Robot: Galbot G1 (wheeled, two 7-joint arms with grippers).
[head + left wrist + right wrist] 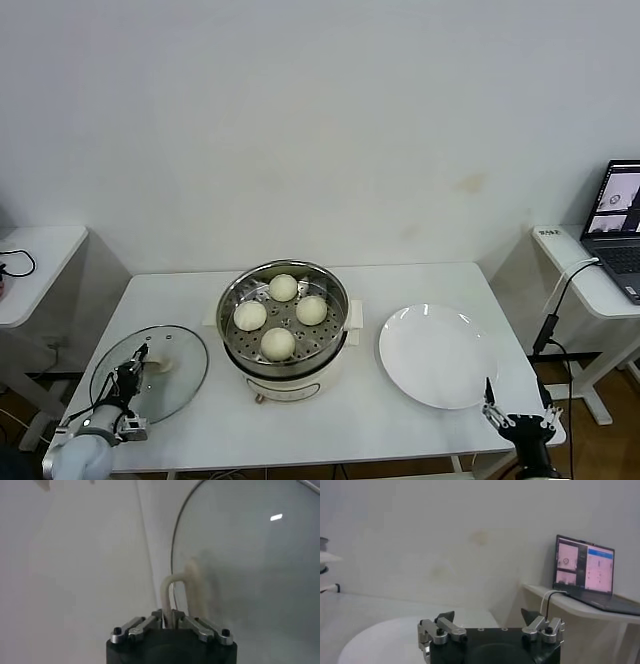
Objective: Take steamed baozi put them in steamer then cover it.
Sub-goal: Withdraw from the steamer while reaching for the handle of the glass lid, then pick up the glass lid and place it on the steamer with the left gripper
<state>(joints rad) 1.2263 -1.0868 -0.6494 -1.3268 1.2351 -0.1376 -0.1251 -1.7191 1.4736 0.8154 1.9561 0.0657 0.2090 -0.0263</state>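
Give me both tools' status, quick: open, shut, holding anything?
Left tool: shut on the cover's handle, at the table's near left.
Right tool: open, holding nothing, near the white plate.

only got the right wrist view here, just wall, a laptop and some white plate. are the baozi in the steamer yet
Observer: Yes, all four steamed baozi sit in the steamer, which has no lid on.
Operator: where's the cover then
Observer: The cover lies flat on the table, on the steamer's left side.
Operator: left tool doing anything
Observer: The left tool is shut on the cover's handle; the lid is not visibly lifted.
Operator: and mine
Observer: The right tool is open, at the table's near edge beside the plate.
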